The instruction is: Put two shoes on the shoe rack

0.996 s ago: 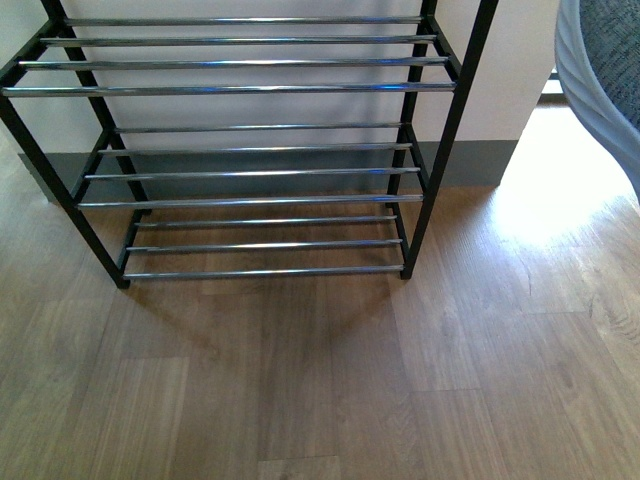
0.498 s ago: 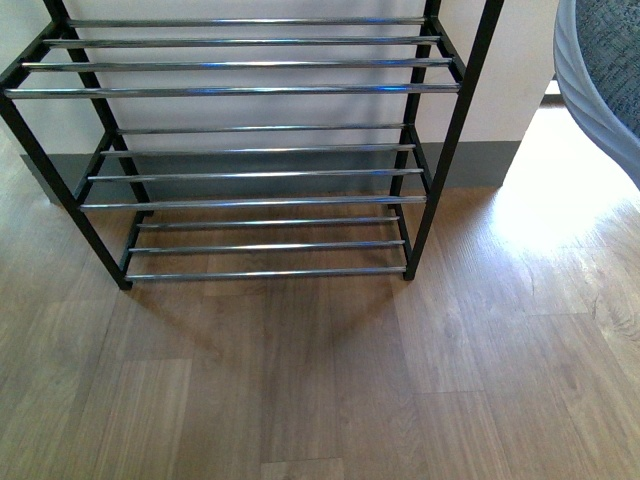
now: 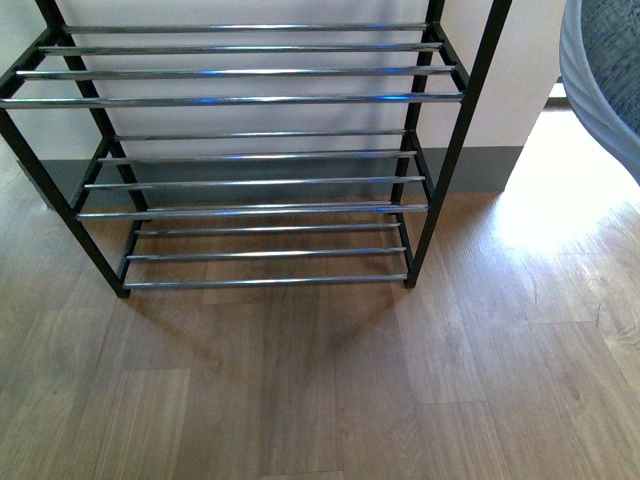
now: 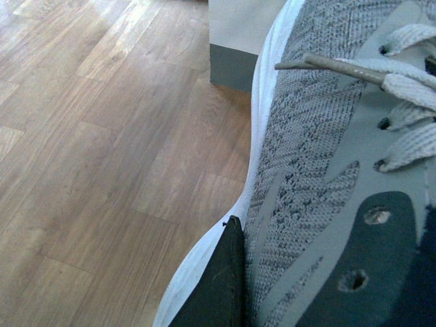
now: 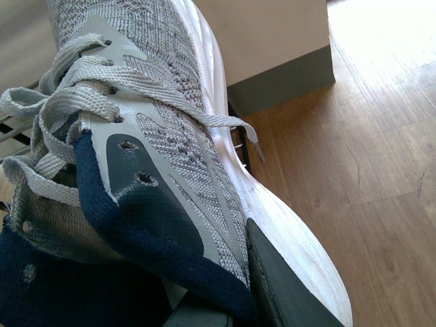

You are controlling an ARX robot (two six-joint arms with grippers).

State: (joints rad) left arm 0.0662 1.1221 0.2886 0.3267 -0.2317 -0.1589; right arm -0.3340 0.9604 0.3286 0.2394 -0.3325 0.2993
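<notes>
Front view, shoe rack ahead, shoe at right edge

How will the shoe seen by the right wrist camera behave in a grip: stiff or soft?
The shoe has a knit upper that probably yields when squeezed. The thick white sole looks firmer, likely foam, so light. Loose laces may catch on the rack.
</notes>
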